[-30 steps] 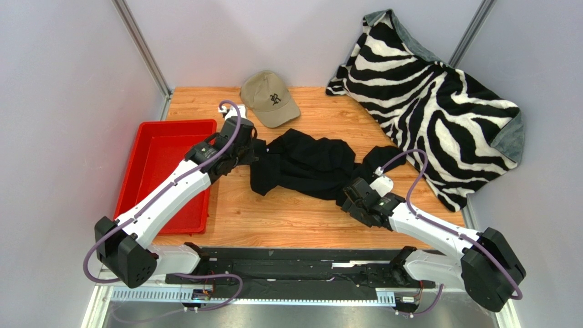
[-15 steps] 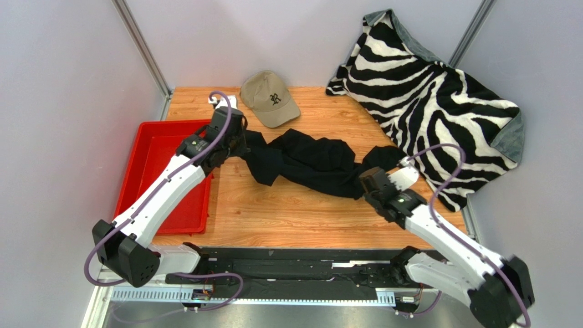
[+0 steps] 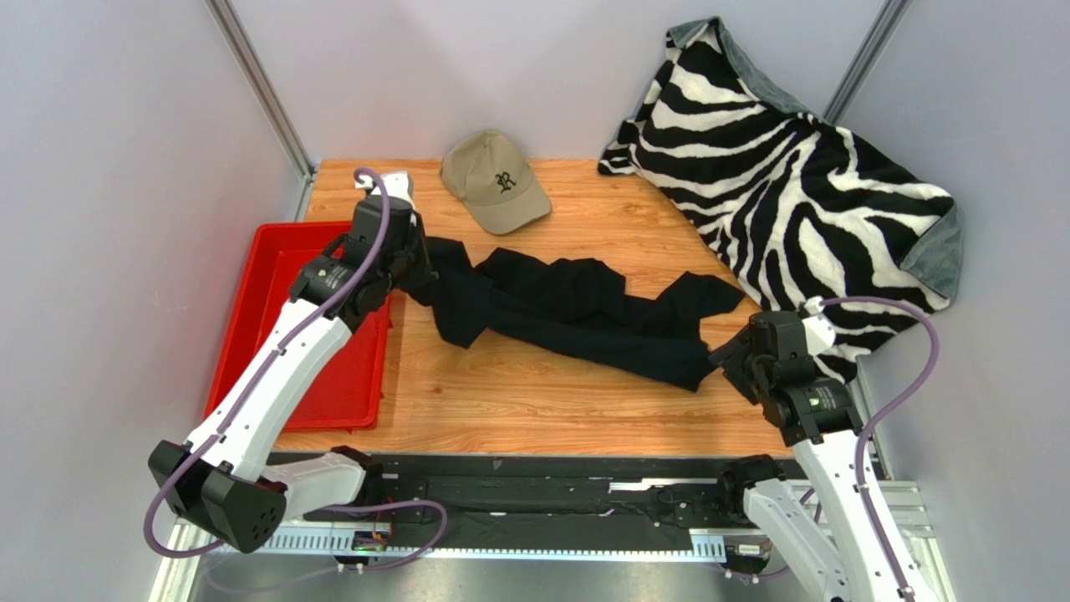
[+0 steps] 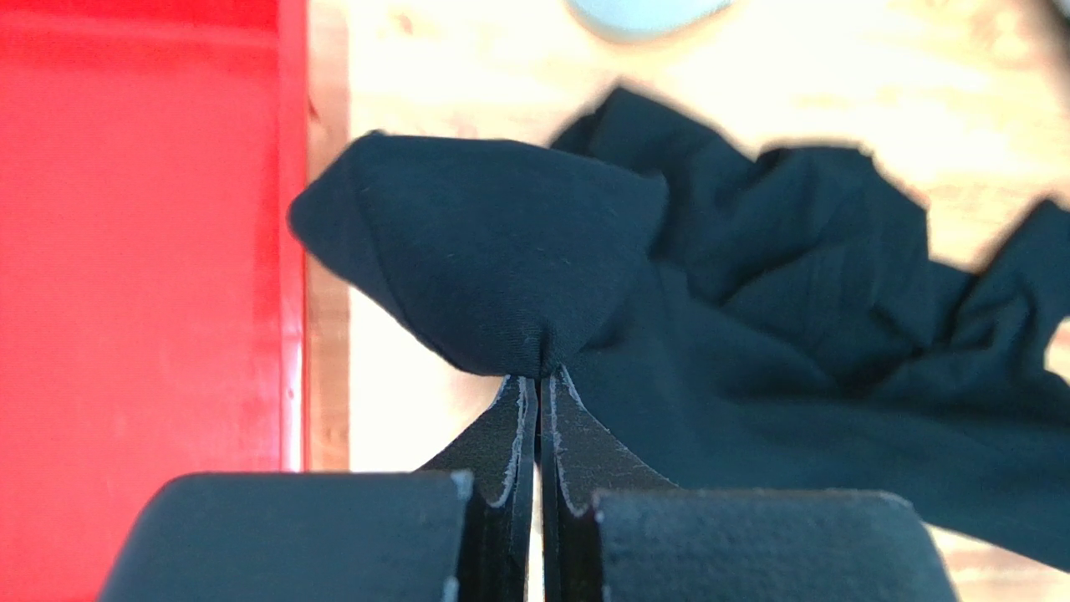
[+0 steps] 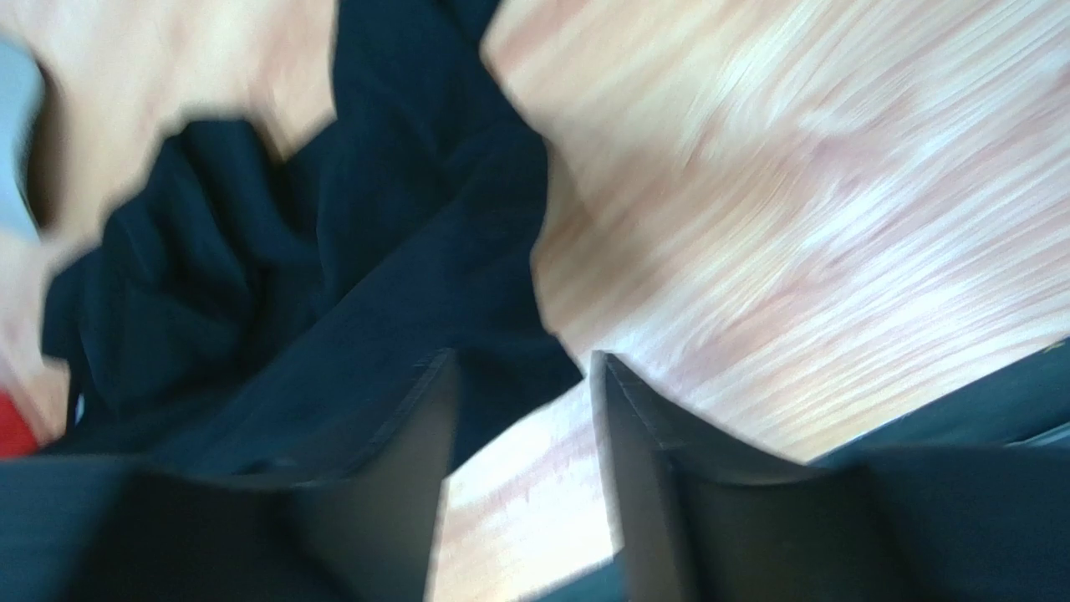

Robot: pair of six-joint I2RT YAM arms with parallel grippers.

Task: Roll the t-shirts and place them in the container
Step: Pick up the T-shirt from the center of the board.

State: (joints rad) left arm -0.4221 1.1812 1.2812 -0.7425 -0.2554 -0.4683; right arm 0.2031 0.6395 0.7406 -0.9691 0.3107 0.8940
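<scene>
The left hand (image 3: 421, 270) clamps the t-shirt (image 3: 572, 314) at one end. Its length runs rightward to the right hand (image 3: 739, 356), whose fingers are apart and empty.

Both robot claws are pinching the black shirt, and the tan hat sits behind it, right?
Not quite. Only the left claw is pinching the black shirt; the right wrist view shows the right claw open, wooden table showing between its fingers. The tan hat does sit behind it.

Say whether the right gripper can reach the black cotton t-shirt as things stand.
Probably yes: the right gripper hangs open beside one end of the black cotton t-shirt, with nothing standing between them.
</scene>
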